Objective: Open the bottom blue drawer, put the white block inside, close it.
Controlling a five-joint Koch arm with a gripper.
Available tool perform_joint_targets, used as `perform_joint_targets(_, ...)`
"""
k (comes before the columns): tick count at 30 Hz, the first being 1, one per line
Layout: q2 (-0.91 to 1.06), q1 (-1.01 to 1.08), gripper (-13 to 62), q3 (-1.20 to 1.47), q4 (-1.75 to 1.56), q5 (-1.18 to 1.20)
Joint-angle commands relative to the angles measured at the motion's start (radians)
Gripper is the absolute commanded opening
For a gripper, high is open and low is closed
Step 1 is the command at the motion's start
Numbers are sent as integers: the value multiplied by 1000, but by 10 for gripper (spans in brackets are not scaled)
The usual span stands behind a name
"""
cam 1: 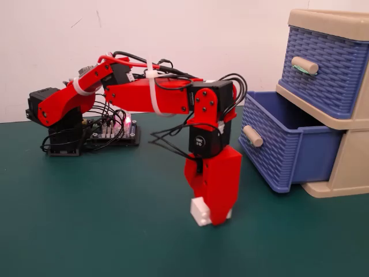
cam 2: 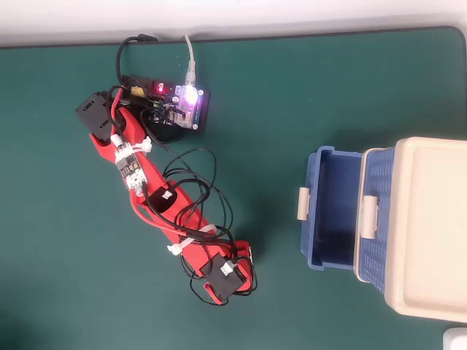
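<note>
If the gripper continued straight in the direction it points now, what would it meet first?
The gripper points almost straight down, holding the white block. It would probably meet the green table directly below; nothing else seems to be in that line.

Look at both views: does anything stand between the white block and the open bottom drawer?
Nothing visible does. The gripper holds the white block; only bare green table lies between it and the bottom blue drawer, which is open and looks empty.

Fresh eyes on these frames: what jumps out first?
The red arm reaching down mid-table, its gripper holding the white block just off the green mat. Right of it in the fixed view, the bottom drawer is pulled open and looks empty, under the shut top drawer.
</note>
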Motion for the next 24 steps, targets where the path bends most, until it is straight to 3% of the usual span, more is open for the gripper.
perform_joint_targets(1,198,-20,-83,-34,84,-66)
perform_joint_targets(10,537,-241,-82,-43,87,-436)
perform_joint_targets(13,540,-364,-83,-72,8,-522)
perform_joint_targets(19,520,-416,-83,-89,-153,-953)
perform_joint_targets(24,486,-453,-83,-86,-296,-971)
